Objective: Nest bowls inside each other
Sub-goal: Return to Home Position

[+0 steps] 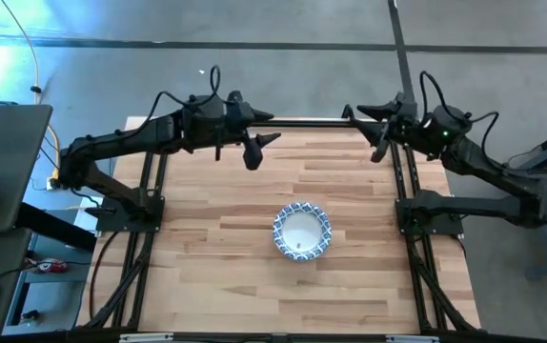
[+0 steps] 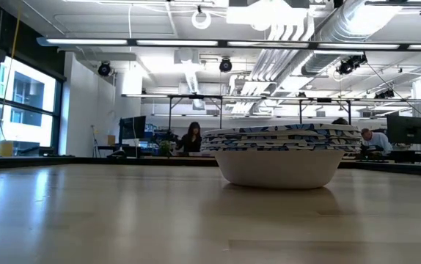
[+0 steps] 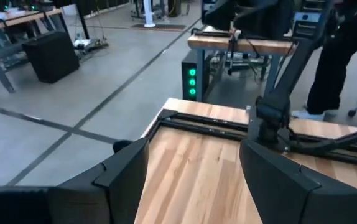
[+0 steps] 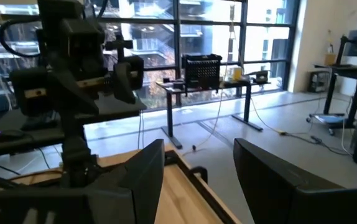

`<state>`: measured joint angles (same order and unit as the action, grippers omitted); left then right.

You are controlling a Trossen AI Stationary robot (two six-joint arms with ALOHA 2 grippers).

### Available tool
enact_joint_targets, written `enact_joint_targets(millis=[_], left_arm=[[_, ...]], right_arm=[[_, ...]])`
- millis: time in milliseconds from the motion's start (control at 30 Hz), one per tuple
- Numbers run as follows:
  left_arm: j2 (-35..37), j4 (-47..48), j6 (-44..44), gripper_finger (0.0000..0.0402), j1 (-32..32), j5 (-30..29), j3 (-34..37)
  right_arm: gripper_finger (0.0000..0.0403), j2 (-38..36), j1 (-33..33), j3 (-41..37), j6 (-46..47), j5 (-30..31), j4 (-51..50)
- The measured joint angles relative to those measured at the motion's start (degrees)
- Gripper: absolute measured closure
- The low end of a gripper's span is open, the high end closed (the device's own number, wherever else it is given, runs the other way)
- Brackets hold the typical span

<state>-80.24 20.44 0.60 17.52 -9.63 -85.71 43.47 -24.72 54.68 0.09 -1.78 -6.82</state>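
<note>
The bowls (image 1: 302, 232) sit nested in one stack at the table's middle, a little toward the near edge; the bottom bowl's base rests on the wood. From above I see a white inside and a blue-and-white patterned rim. In the low view the stack (image 2: 280, 155) shows several patterned rims layered above a white bowl wall. My left gripper (image 1: 259, 145) hovers open near the far edge, left of centre, its fingers (image 3: 188, 180) over bare wood. My right gripper (image 1: 376, 133) hovers open at the far edge, right of centre, fingers (image 4: 197, 180) apart. Neither is near the bowls.
The wooden table (image 1: 254, 286) has a black frame rail (image 1: 312, 122) along the far edge and arm bases at both sides (image 1: 126, 205) (image 1: 431, 214). People sit at desks in the room beyond (image 2: 193, 137).
</note>
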Motion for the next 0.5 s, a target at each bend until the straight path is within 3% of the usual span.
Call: enact_joint_targets(millis=[300, 500], left_arm=[[4.91, 2.76, -0.42, 0.0161, -1.19, -2.82, 0.38], [10.62, 2.08, -1.07, 0.0161, -1.18, -3.02, 6.26]], right_arm=[[0.0217, -2.55, 6.01, 0.0, -0.08, 4.84, -2.17], [0.0217, -4.21, 8.52, 0.0, 1.15, 4.98, -9.27]])
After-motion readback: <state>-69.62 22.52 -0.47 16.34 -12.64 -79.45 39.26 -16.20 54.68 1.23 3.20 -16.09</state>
